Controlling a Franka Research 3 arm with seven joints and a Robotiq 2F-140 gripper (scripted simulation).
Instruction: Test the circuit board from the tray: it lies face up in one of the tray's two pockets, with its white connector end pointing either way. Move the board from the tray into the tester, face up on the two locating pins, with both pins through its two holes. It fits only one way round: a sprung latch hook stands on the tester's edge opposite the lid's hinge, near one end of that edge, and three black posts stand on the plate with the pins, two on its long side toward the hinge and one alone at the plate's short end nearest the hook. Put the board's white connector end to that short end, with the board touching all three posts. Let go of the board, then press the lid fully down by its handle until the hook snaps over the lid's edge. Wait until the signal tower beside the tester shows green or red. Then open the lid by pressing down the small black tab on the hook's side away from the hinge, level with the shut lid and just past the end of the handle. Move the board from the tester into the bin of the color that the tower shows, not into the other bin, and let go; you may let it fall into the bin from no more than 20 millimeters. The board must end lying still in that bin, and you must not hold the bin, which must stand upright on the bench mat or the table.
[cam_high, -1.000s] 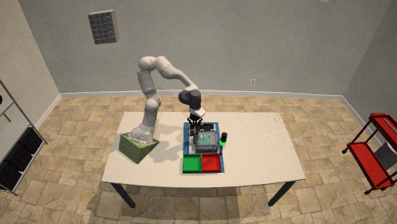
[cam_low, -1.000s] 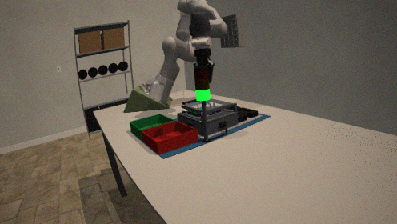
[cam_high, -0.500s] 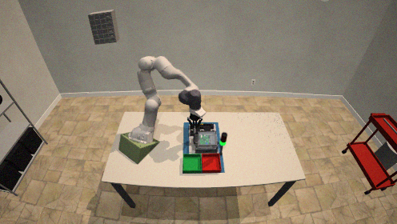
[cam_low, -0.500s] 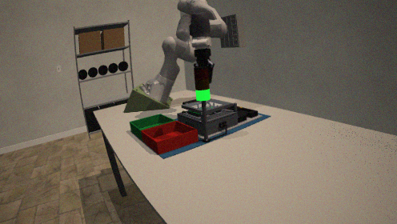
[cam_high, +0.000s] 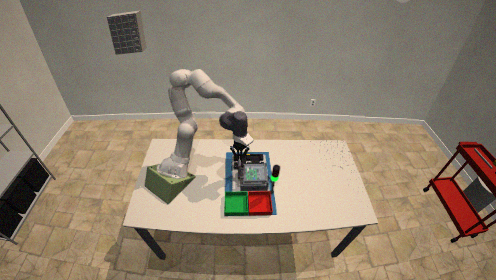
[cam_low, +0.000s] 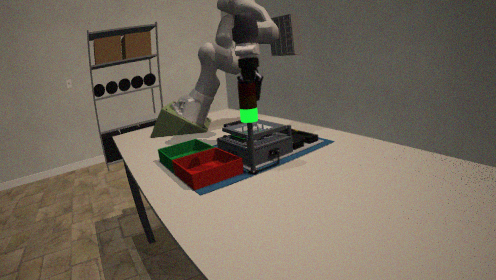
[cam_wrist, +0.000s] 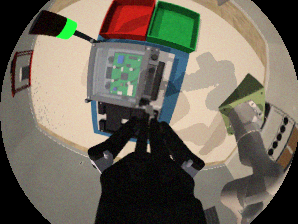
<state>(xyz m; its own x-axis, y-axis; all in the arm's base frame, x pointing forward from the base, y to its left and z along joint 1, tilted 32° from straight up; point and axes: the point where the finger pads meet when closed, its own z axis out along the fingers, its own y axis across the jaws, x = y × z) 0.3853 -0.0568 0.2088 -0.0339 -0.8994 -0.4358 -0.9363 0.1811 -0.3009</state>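
Grey boxy tester (cam_wrist: 127, 70), lid shut over the green circuit board (cam_wrist: 125, 72) seated inside. Signal tower (cam_low: 248, 115) glows green. Two square open-topped bins: one green bin (cam_high: 236, 203), one red bin (cam_high: 260, 202), touching side by side. Gripper (cam_wrist: 148, 121) fully closed, empty, above the tester's edge beside the black tray (cam_low: 303, 136).

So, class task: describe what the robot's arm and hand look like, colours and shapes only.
The arm is built of rounded, pale grey-white segments, with a darker grey wrist section. It stands on a green wedge-shaped base. The hand is black, with two slim jointed fingers. No cables or markings are visible.
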